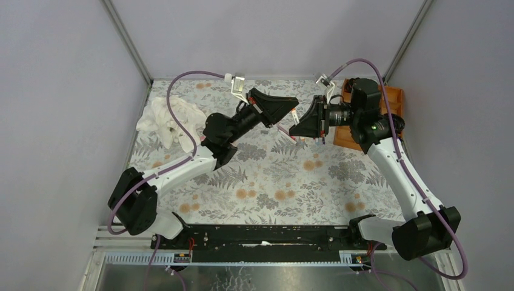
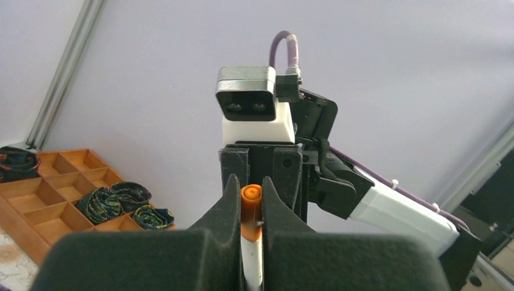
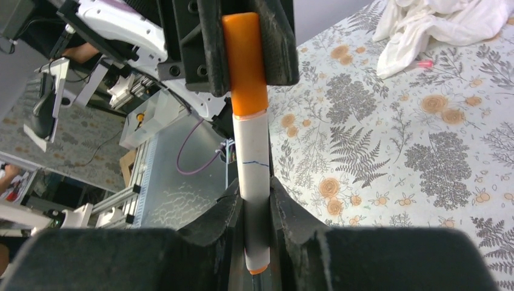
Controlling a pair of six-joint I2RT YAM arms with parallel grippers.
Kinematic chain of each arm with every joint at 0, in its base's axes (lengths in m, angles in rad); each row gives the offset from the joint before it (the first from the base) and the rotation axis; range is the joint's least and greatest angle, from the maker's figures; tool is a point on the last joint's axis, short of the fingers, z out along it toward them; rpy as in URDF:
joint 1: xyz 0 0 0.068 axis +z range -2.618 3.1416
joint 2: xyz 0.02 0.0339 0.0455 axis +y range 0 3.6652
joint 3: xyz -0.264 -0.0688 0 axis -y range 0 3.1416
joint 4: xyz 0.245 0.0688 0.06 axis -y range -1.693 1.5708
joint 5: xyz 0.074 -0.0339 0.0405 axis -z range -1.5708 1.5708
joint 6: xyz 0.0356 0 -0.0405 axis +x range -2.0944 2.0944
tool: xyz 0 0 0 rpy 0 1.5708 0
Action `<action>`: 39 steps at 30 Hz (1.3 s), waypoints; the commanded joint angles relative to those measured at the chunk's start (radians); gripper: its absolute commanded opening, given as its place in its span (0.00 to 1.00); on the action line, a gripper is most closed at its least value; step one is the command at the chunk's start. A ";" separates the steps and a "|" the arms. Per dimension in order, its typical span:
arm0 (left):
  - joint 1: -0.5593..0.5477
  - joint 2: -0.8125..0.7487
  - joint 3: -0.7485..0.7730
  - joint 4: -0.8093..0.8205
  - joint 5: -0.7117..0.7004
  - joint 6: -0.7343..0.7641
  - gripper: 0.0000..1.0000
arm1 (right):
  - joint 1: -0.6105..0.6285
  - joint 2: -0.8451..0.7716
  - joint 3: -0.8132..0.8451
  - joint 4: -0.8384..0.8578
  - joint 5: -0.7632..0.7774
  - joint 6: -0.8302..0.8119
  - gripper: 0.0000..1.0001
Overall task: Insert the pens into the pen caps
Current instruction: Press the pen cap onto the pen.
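An orange pen cap (image 3: 244, 63) sits over the tip of a white pen (image 3: 251, 157), seemingly pushed home or nearly so. The left pincer (image 2: 250, 197) is clenched on the cap and the right pincer (image 3: 256, 197) on the barrel, both above the floral worktop (image 3: 394, 151). Other pens or caps are visible on the table, but what remains is unclear.

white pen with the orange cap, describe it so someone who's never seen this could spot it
Over the floral table, near the back, the left hand and right hand meet in mid-air. The white pen bridges them: right grips its barrel, left its orange cap. Nothing else here is held at both ends.
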 commanded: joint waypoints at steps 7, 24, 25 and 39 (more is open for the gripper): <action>-0.214 0.088 -0.081 -0.096 0.154 -0.072 0.00 | 0.001 0.011 0.088 0.110 0.273 0.016 0.00; -0.252 -0.012 -0.153 -0.234 0.395 0.041 0.00 | -0.076 0.034 0.139 0.196 0.150 0.117 0.00; -0.252 -0.017 -0.149 -0.239 0.410 0.041 0.00 | -0.076 0.032 0.136 0.195 0.150 0.114 0.00; -0.301 0.117 -0.123 -0.036 0.399 -0.109 0.00 | -0.072 0.021 0.147 0.128 0.246 0.026 0.00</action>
